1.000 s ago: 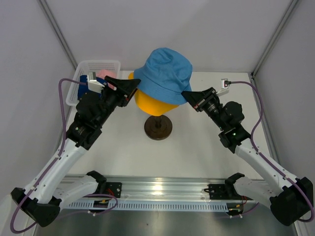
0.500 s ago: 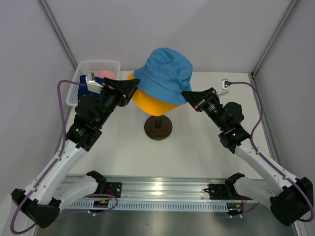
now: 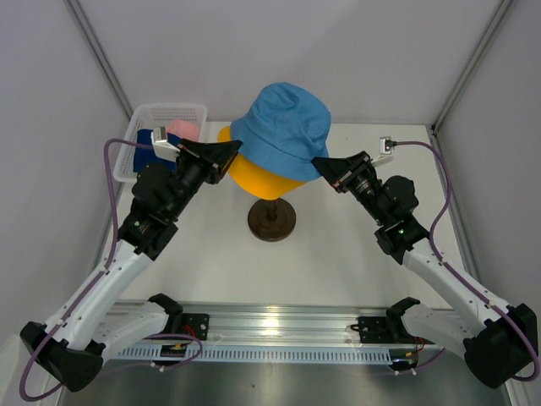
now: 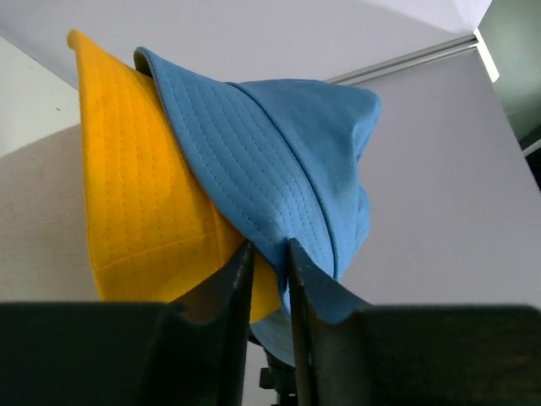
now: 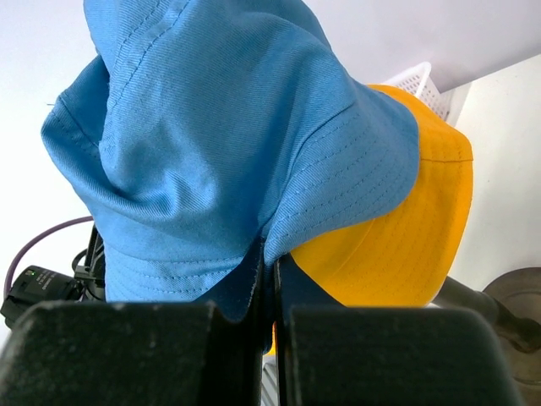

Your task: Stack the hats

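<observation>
Top external: two stacked hats (image 3: 275, 148)

Bright, even, soft light from above throughout. Only a faint shadow under the round base (image 3: 271, 220) on the white table (image 3: 338, 254). Strong glare on the metal rail (image 3: 279, 321) at the near edge. Crisp stitching on the blue hat (image 4: 279, 161) and yellow hat (image 4: 135, 178) in the wrist views; near fingers (image 4: 232, 288) dark, blurred, silhouetted against pale walls.
</observation>
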You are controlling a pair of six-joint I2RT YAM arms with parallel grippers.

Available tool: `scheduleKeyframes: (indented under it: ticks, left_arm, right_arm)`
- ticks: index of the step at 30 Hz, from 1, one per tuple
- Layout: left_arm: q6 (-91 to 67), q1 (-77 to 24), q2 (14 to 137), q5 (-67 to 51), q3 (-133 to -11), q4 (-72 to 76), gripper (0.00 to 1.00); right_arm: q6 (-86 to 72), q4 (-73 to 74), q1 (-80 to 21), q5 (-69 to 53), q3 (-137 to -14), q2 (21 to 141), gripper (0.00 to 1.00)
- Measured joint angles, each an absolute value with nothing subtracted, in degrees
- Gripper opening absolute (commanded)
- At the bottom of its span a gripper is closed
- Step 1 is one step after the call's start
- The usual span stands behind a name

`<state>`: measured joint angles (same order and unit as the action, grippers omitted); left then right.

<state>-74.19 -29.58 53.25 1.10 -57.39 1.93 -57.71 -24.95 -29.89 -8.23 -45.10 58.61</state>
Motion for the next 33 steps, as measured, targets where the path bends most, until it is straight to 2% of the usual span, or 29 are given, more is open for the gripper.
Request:
scheduleKeyframes:
  ticks: [1, 4, 10, 20, 22, 23, 25, 26, 28, 29, 33]
  left_arm:
    - [-74.24, -29.61, 53.39, 0.86, -57.39, 2.15, 0.12]
    - [-74.50, -29.61, 53.45, 0.73, -57.39, 2.63, 0.01]
    - [-71.75, -29.61, 52.42, 1.32, -57.39, 2.74, 0.01]
    - [-53.76, -30.24, 48.21, 2.94, -60.49, -4.56, 0.01]
    - [-51.27, -30.24, 48.25, 2.22, -60.84, -5.45, 0.01]
    - [-50.11, -30.26, 48.31, 1.89, -60.95, -5.80, 0.01]
    - [-48.16, -30.26, 48.29, 1.74, -60.97, -6.48, 0.01]
    - [-47.59, -30.26, 48.21, 1.80, -60.97, -6.61, 0.01]
    - [-46.39, -30.50, 47.55, 2.04, -60.10, -6.17, 0.01]
    - [-46.13, -30.65, 47.07, 2.33, -59.44, -5.98, 0.01]
    - [-44.58, -31.14, 44.14, 3.49, -56.40, -5.50, 0.01]
  right_arm:
    - [-57.71, -24.88, -29.89, -8.25, -45.10, 58.63, 0.00]
    - [-57.25, -24.71, -29.93, -8.27, -45.08, 58.67, 0.00]
    - [-56.51, -24.71, -29.98, -8.21, -45.06, 58.72, 0.00]
    - [-56.38, -27.77, -30.96, -8.75, -43.62, 60.86, 0.01]
    - [-56.69, -28.82, -30.96, -8.84, -42.85, 61.10, 0.14]
    - [-56.99, -29.36, -30.96, -8.84, -42.35, 61.17, 0.34]
    - [-57.58, -29.12, -30.68, -8.43, -41.21, 61.19, 0.48]
    - [-57.80, -28.38, -30.22, -8.25, -40.45, 61.28, 0.62]
    - [-59.33, -27.11, -28.82, -8.19, -38.30, 61.45, 0.81]
    - [-60.99, -27.05, -27.77, -8.25, -36.75, 61.43, 0.99]
    - [-68.03, -26.61, -26.11, -7.22, -31.97, 59.88, 0.99]
